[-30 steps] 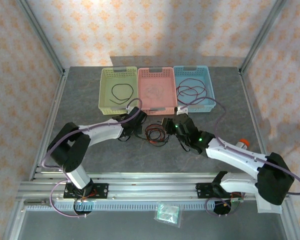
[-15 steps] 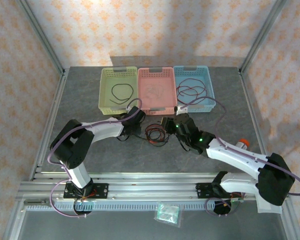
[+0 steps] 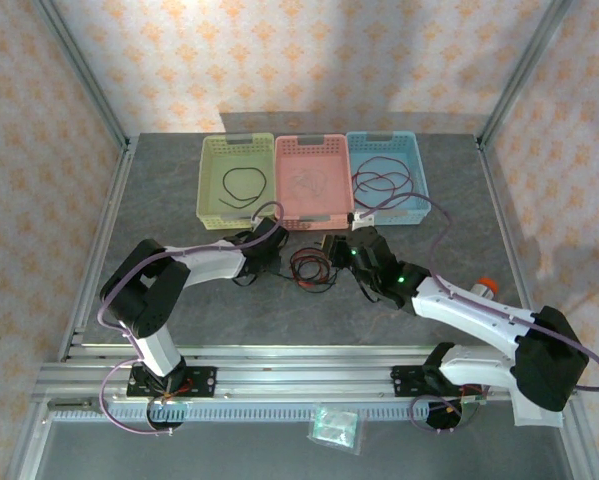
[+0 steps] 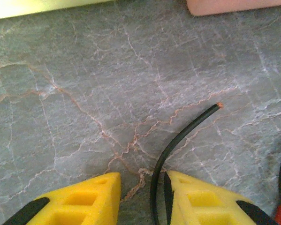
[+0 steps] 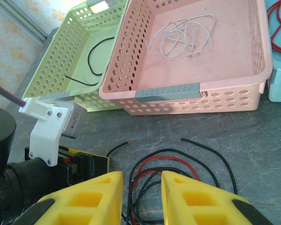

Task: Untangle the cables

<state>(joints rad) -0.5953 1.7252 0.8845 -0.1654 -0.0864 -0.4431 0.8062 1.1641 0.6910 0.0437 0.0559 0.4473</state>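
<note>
On the grey bench (image 3: pixel 159 200) a green basket (image 3: pixel 205 180), a pink basket (image 3: pixel 312 141) and a blue basket (image 3: pixel 384 137) stand in a row, each holding loose cable, and just before them the left claw (image 4: pixel 141 182) gapes astride a black cable (image 4: pixel 193 125) while the right claw (image 5: pixel 141 180) gapes over the tangled red and black cables (image 3: pixel 312 268).

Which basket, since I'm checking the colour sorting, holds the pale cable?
The pink basket, the middle one, holds the pale cable; the green basket holds a black cable, the blue basket red cables.

Green basket (image 3: pixel 205 190), pink basket (image 3: pixel 317 217), blue basket (image 3: pixel 420 188) side by side, grey marbled table (image 3: pixel 159 205)
</note>
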